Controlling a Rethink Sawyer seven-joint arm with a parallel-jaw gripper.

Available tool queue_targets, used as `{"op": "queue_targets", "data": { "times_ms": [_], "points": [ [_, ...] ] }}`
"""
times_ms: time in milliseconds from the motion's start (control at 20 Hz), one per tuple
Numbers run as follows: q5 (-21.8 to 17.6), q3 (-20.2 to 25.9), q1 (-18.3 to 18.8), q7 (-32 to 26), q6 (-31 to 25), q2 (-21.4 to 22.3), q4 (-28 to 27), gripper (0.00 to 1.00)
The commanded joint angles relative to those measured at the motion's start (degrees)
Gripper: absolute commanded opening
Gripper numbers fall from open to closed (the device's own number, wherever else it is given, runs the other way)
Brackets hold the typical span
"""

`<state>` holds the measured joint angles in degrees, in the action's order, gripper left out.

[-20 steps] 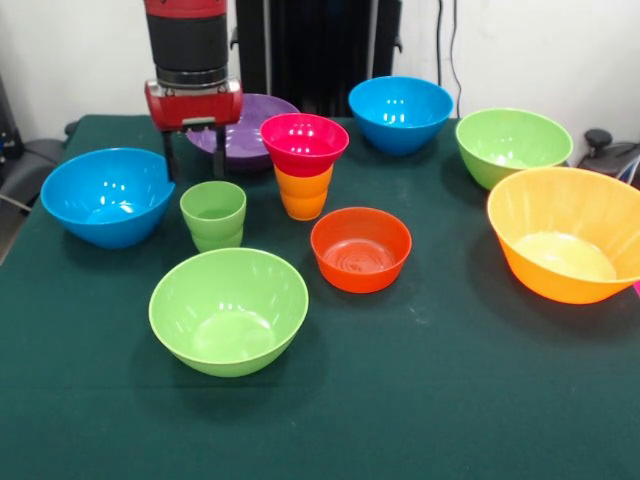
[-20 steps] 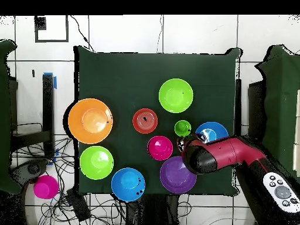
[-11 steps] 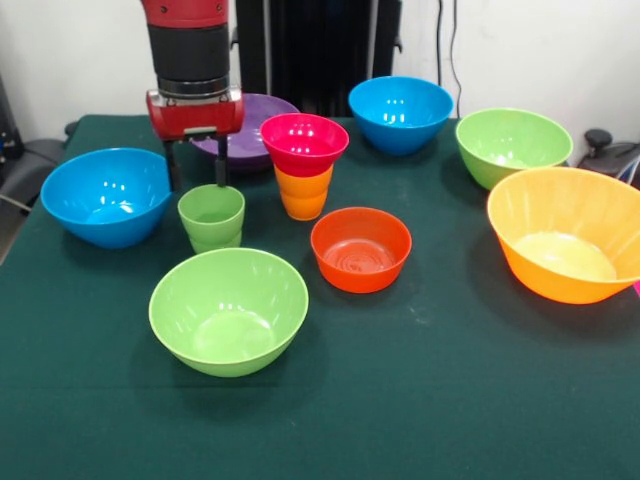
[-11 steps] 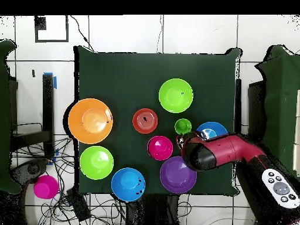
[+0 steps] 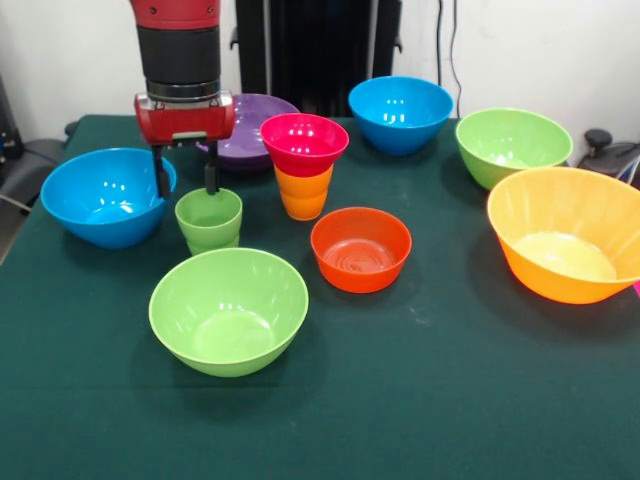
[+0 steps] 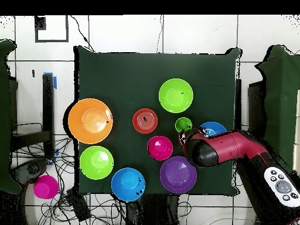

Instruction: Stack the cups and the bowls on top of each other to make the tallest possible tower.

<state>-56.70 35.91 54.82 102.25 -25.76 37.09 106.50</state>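
Cups number two: a light green cup (image 5: 209, 221) is standing on the table (image 5: 420, 400), and an orange cup (image 5: 304, 192) right of it is carrying a small magenta bowl (image 5: 304, 141). Seven more glossy bowls are ringing them. The hand (image 5: 184, 172) is hovering open behind the green cup, gripping nothing.

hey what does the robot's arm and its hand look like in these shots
The arm is a thick round column, red at the top with a black ribbed band and a thin silver ring below. Its hand has a glossy red, boxy block with two thin, straight black fingers beneath. From overhead, the arm is a rounded red shell with black joints.
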Motion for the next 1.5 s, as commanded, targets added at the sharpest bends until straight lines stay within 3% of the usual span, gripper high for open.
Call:
{"op": "queue_targets", "data": {
  "times_ms": [50, 400, 900, 1500],
  "points": [
    [-2.42, 2.01, -1.60, -10.98, -2.14, -2.14, -4.10, 1.00],
    [-1.99, 1.79, -1.38, -10.15, -1.92, -0.19, -2.47, 1.00],
    [-7.27, -3.21, -5.77, -2.11, 3.87, -6.65, -5.35, 1.00],
    [-7.90, -4.83, -6.10, -2.72, 6.08, -10.78, -9.02, 1.00]
  ]
}}
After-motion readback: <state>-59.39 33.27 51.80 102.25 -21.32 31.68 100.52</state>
